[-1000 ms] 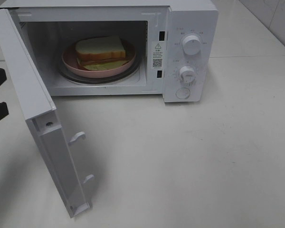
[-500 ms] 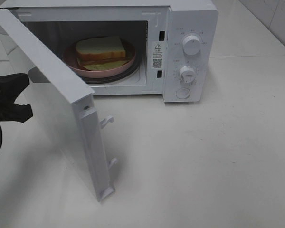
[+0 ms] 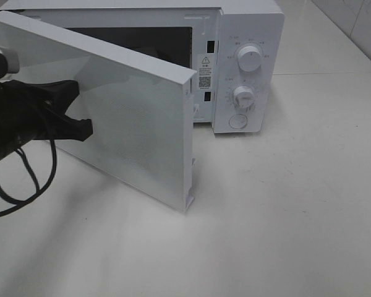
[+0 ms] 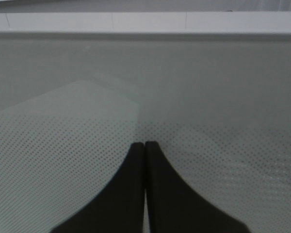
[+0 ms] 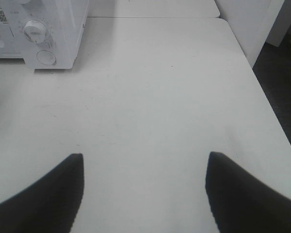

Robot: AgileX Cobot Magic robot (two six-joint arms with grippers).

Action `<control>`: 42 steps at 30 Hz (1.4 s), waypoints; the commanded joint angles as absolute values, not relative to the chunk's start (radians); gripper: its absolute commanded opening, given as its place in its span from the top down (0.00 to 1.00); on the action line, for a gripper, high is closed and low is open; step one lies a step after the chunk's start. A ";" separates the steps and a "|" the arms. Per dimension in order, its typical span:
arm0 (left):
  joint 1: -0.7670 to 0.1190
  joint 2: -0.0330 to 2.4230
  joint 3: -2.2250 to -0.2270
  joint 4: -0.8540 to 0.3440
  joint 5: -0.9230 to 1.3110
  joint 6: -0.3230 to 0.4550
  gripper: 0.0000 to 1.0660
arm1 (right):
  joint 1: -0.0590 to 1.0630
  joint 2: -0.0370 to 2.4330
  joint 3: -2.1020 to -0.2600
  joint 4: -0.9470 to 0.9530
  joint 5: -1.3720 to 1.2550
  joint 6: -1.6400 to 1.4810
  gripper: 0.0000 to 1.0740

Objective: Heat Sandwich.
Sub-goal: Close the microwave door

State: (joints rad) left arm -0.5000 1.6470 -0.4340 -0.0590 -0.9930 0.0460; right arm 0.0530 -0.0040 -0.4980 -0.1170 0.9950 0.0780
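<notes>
The white microwave (image 3: 247, 62) stands at the back of the table. Its door (image 3: 136, 124) hangs partly ajar and covers the cavity, so the sandwich is hidden. My left gripper (image 3: 80, 108) is shut, its tips against the door's outer face. The left wrist view shows the two black fingers (image 4: 136, 194) pressed together on the dotted window (image 4: 63, 160). My right gripper (image 5: 144, 160) stands open over bare table with nothing between its fingers. It is outside the exterior high view.
Two round knobs (image 3: 250, 59) (image 3: 243, 96) and a round button (image 3: 238, 121) sit on the microwave's control panel (image 5: 43, 29). The white table (image 3: 284, 204) stretches to the front and right. Its right edge (image 5: 276, 121) drops off to dark floor.
The door has swung from wide open to partly ajar as my left gripper moved right against it. The sandwich and its pink plate went out of sight. The right gripper's opening has not changed.
</notes>
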 commanded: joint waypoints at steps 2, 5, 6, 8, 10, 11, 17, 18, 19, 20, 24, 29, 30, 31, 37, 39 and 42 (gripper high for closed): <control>-0.553 1.673 -0.477 -0.165 -1.008 0.084 1.00 | 0.046 -0.031 -0.498 -0.120 0.995 0.080 0.36; -0.599 1.713 -0.534 -0.220 -1.008 0.110 1.00 | 0.046 -0.031 -0.498 -0.120 0.995 0.080 0.36; -0.610 1.725 -0.548 -0.236 -1.008 0.118 1.00 | 0.046 -0.031 -0.498 -0.120 0.995 0.080 0.36; -0.627 1.745 -0.582 -0.263 -0.994 0.120 1.00 | 0.046 -0.031 -0.498 -0.120 0.995 0.080 0.36; -0.639 1.761 -0.618 -0.281 -0.974 0.122 1.00 | 0.046 -0.031 -0.498 -0.120 0.995 0.080 0.36; -0.639 1.761 -0.618 -0.281 -0.974 0.122 1.00 | 0.046 -0.031 -0.498 -0.120 0.995 0.080 0.36; -0.666 1.823 -0.726 -0.321 -0.920 0.132 1.00 | 0.046 -0.031 -0.498 -0.120 0.995 0.080 0.36; -0.666 1.830 -0.741 -0.325 -0.915 0.140 1.00 | 0.046 -0.031 -0.498 -0.120 0.995 0.080 0.36; -0.668 1.836 -0.756 -0.329 -0.906 0.145 1.00 | 0.046 -0.031 -0.498 -0.120 0.995 0.080 0.36; -0.673 1.849 -0.779 -0.344 -0.901 0.148 1.00 | 0.046 -0.031 -0.498 -0.120 0.995 0.080 0.36; -0.673 1.872 -0.811 -0.361 -0.896 0.148 1.00 | 0.046 -0.031 -0.498 -0.120 0.995 0.080 0.36; -0.673 1.908 -0.884 -0.373 -0.866 0.171 1.00 | 0.046 -0.031 -0.498 -0.120 0.995 0.080 0.36; -0.673 1.908 -0.884 -0.373 -0.866 0.171 1.00 | 0.046 -0.031 -0.498 -0.120 0.995 0.080 0.36; -0.673 1.916 -0.895 -0.376 -0.865 0.171 1.00 | 0.046 -0.031 -0.498 -0.120 0.995 0.080 0.36; -0.673 1.960 -0.968 -0.421 -0.843 0.175 1.00 | 0.046 -0.031 -0.498 -0.120 0.995 0.080 0.36; -0.673 1.982 -1.000 -0.439 -0.825 0.175 1.00 | 0.046 -0.031 -0.498 -0.120 0.995 0.080 0.36; -0.673 1.993 -1.024 -0.459 -0.820 0.190 1.00 | 0.046 -0.031 -0.498 -0.120 0.995 0.080 0.36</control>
State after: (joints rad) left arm -0.6890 1.9870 -0.9960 -0.3950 -0.7930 0.1880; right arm 0.0530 -0.0040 -0.4980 -0.1170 0.9950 0.0780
